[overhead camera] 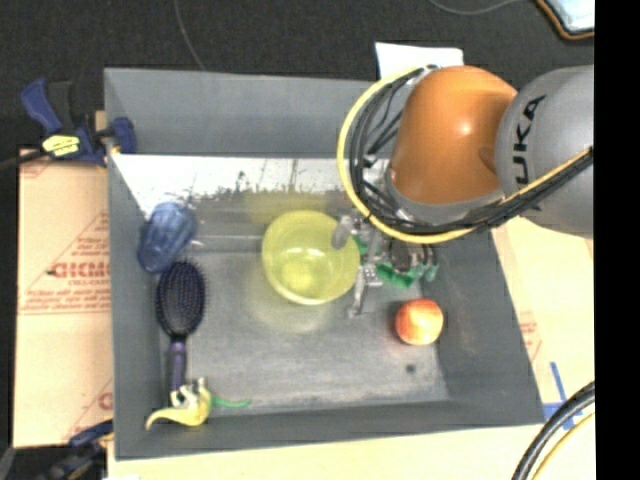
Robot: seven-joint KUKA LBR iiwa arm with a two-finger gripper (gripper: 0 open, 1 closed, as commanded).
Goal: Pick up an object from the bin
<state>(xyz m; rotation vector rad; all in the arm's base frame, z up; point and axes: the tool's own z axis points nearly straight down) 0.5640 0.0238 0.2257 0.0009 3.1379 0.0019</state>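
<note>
My gripper (355, 262) hangs at the right rim of a translucent yellow bowl (303, 258) in the middle of the bin. Its two metal fingers stand apart, one by the bowl's upper right edge and one by its lower right edge, with nothing held between them. A small green thing (404, 275) lies just right of the fingers, partly hidden under the wrist. A red and yellow apple (419, 322) rests on the bin floor below and right of the gripper, apart from it.
A dark hairbrush with a purple handle (180, 308) lies along the left side, with a blue rounded thing (166, 234) above it. A small yellow and white toy (187, 406) sits in the front left corner. The orange wrist cover and cables hang over the bin's back right.
</note>
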